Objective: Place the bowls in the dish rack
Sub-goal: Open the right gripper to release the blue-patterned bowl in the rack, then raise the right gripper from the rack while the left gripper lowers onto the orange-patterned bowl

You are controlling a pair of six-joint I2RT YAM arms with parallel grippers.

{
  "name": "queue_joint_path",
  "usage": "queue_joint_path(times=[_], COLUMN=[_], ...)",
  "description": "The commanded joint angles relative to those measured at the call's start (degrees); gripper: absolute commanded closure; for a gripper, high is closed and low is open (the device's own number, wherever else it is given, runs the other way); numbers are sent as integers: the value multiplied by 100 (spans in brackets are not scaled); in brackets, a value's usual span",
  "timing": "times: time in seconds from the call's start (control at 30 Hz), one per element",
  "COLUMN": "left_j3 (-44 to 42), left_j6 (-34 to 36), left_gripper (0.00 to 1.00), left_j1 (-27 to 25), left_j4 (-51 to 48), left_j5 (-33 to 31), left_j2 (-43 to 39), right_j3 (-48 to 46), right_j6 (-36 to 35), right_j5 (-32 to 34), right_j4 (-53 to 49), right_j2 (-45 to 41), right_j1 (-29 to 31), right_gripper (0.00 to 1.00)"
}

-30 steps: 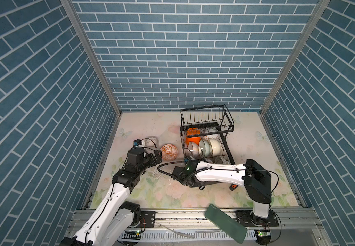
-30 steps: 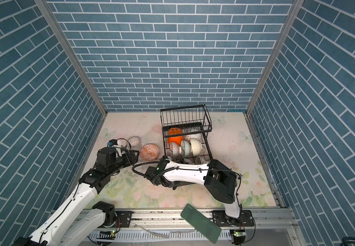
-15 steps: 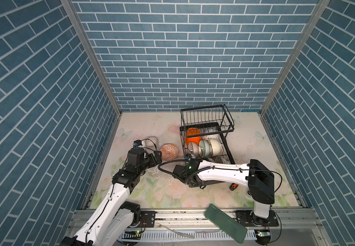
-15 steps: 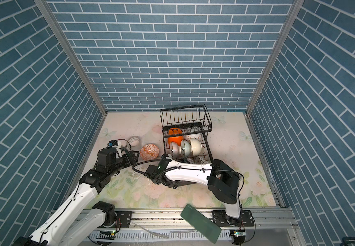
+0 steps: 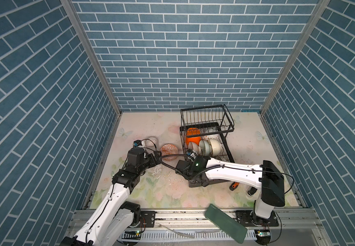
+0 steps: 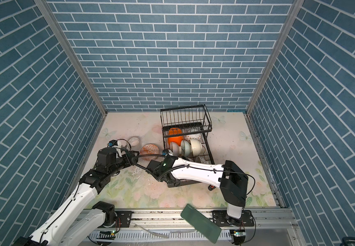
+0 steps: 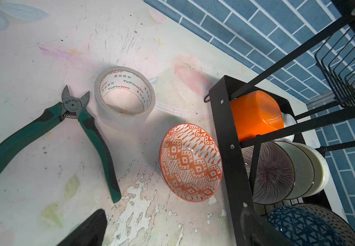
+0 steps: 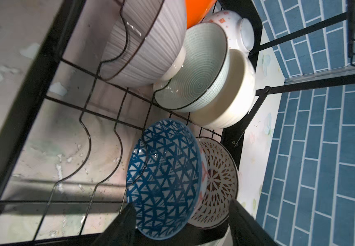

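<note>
Barely shifted, the right gripper (image 8: 181, 203) straddles the racked blue bowl (image 8: 163, 170), jaws apart; the wide-open left gripper (image 7: 173, 210) faces the remaining orange-patterned bowl (image 7: 190, 163).

Right gripper (image 8: 181, 207) shifted slightly upward at dish rack (image 7: 227, 136).

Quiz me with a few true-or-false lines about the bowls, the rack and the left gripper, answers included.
1. The orange patterned bowl sits inside the dish rack. False: it lies on the table beside the rack.
2. The rack's upper basket holds no bowls. True.
3. The left gripper is holding the tape roll. False: the gripper is open and empty, and the tape roll lies on the table.
4. A plain orange bowl sits in the rack's lower level. True.
</note>
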Motion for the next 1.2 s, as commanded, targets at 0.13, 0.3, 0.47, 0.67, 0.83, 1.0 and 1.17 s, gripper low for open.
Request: queue_joint_path(times=[0.13,0.3,0.47,0.67,0.83,1.0,1.17], left_j3=[58,170,351,579,837,1099,1238], left_j6=[39,41,39,31,37,34,30], left_gripper=[0,0,0,2,6,11,14], left_j1=[50,55,63,63,55,37,20], left_j4=[-120,-220,-307,-369,-487,-545,-478], left_j5=[-55,-99,-60,8,96,152,126], left_j2=[152,398,791,1363,1919,2453,2857], right_j3=[-168,-420,-579,-825,-979,-1034,-1093], right_j6=[-88,-192,-347,-632,-898,-1087,-1188], right_j5=[-628,-887,-908,-1100,-1051,-1116,-1180], right_j4=[732,960,1037,1460,1796,2119,2366], right_j2=[-1077,-1573,-1820,-2042,-2031,-1893,-1784], right_j1=[-319,-667,-938,-1207,-1230,-1240,-1244], right_gripper=[32,32,33,33,33,33,34])
